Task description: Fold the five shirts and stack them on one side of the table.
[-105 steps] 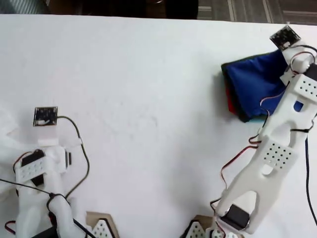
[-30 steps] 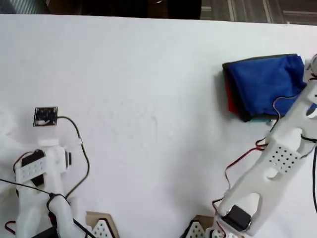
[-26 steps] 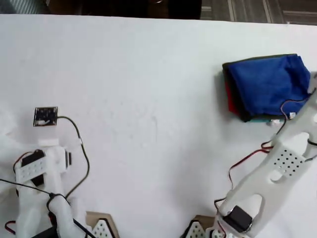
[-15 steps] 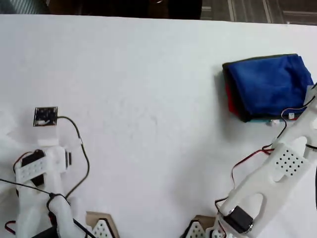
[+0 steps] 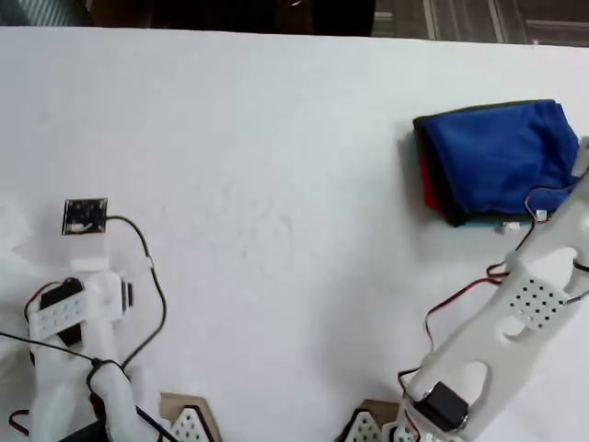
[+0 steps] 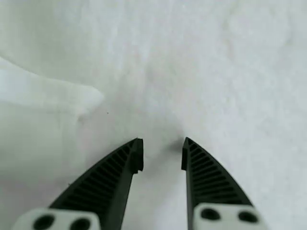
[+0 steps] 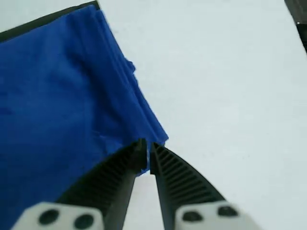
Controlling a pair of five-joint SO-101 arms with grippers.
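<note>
I see the stack of folded cloth shirts (image 5: 492,161) at the right of the high view on the white surface (image 5: 276,138), the blue shirt (image 7: 57,86) on top. My right end effector (image 7: 147,146) is clenched at its corner. My left end effector (image 6: 160,153) is released above the surface.

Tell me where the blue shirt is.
High view: the blue shirt tops the folded stack at the table's right edge, by the right gripper.

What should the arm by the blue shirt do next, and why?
Probably lift the right gripper clear of the stack. The blue shirt already lies folded on top, with red, black and teal edges under it, and the nearly shut jaws sit at its corner, where a drag could muss it.
</note>
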